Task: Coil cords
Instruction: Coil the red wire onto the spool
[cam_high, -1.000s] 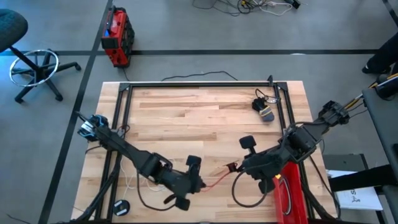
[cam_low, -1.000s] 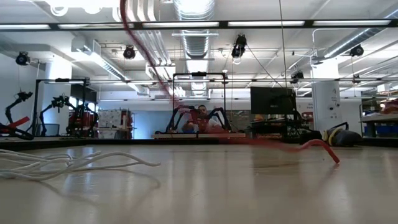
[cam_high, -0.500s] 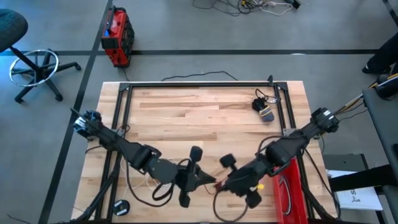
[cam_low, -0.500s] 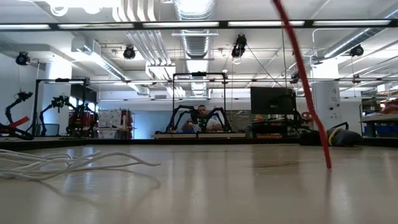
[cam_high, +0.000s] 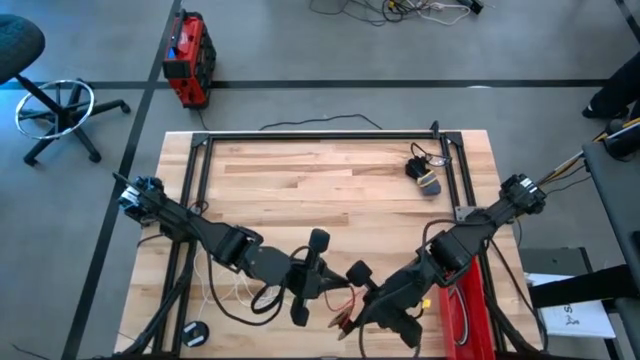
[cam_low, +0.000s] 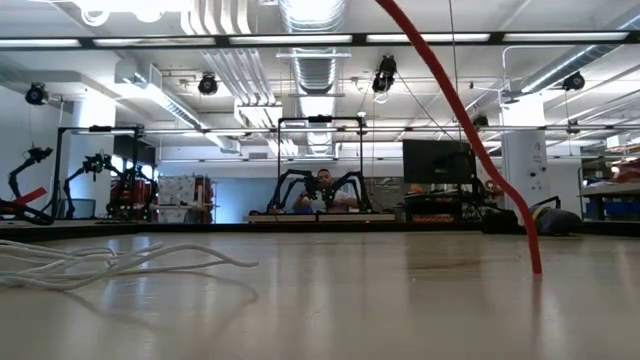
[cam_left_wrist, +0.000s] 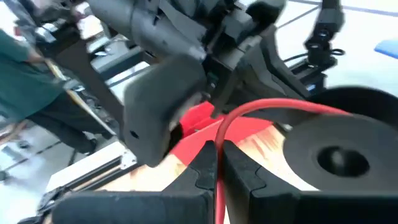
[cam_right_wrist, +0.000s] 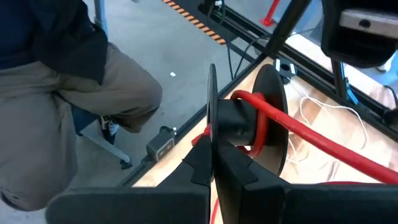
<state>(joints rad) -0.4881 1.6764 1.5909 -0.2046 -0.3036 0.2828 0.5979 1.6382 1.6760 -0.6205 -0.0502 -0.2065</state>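
Grey floor (cam_high: 90, 200) all round the wooden bench (cam_high: 300, 180), crossed by dark lines. A red box-like unit (cam_high: 186, 60) stands on the floor just off the bench's far left corner, and an office chair (cam_high: 40, 95) with a star base sits out to the left. Loose cables (cam_high: 400, 8) lie on the floor beyond. Looking level across the room: bright strip lights (cam_low: 300, 40) along an open ceiling with silver ducts (cam_low: 312, 25), a dark monitor (cam_low: 438, 160) on a far station, and a person (cam_low: 322, 190) sitting at the back. A person in tan trousers (cam_right_wrist: 68, 118) sits close by the bench edge.
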